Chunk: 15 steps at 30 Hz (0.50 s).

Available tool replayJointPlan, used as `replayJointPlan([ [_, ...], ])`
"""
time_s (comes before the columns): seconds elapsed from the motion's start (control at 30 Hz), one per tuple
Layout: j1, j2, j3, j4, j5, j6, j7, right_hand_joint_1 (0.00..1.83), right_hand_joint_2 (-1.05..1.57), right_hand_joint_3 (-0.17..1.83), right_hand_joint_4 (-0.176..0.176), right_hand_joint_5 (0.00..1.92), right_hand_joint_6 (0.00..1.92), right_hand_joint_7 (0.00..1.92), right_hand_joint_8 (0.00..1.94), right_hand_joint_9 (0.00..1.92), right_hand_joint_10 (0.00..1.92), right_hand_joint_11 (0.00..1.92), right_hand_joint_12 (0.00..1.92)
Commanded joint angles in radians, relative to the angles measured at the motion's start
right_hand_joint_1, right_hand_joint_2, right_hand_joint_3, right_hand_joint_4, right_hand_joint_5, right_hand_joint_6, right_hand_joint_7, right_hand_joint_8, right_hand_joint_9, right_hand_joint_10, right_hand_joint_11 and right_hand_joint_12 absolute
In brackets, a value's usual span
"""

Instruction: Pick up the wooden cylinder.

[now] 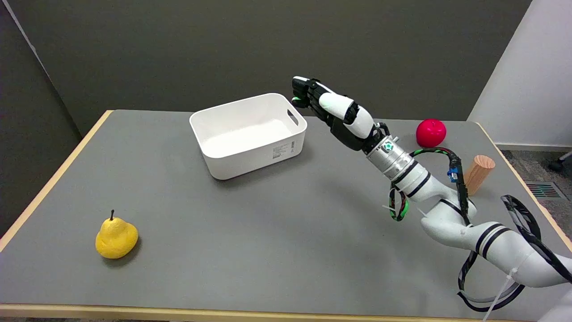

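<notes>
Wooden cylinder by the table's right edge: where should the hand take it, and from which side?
Grip the wooden cylinder around its round side, about mid-height. It stands upright, its lower left hidden behind the arm. Probably come from above or its left; the right hand hangs near the white bin, holding nothing.
</notes>
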Motion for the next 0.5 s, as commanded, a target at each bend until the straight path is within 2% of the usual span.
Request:
replayJointPlan([
  [0.03, -0.032, -0.003, 0.130, 0.012, 0.008, -0.022, -0.112, 0.19, 0.78, 0.82, -0.105, 0.08, 0.32, 0.09, 0.25, 0.00, 0.44, 0.00, 0.73],
  [0.27, -0.047, 0.012, 0.220, 0.047, 0.009, -0.063, -0.170, 0.21, 0.78, 0.82, -0.111, 0.08, 0.32, 0.09, 0.26, 0.00, 0.45, 0.00, 0.71],
  [0.33, -0.057, 0.014, 0.256, 0.059, 0.010, -0.064, -0.193, 0.22, 0.70, 0.96, -0.115, 0.07, 0.33, 0.09, 0.24, 0.04, 0.37, 0.00, 0.73],
  [0.4, -0.071, 0.012, 0.287, 0.068, 0.017, -0.061, -0.201, 0.21, 0.77, 0.83, -0.114, 0.07, 0.32, 0.08, 0.26, 0.00, 0.46, 0.00, 0.71],
  [0.47, -0.098, 0.010, 0.339, 0.075, 0.049, -0.050, -0.207, 0.44, 0.68, 1.02, -0.113, 0.06, 0.35, 0.07, 0.30, 0.02, 0.51, 0.00, 0.71],
  [0.5, -0.106, 0.010, 0.354, 0.075, 0.059, -0.046, -0.208, 0.39, 0.67, 1.03, -0.104, 0.07, 0.36, 0.09, 0.31, 0.04, 0.56, 0.00, 0.79],
])
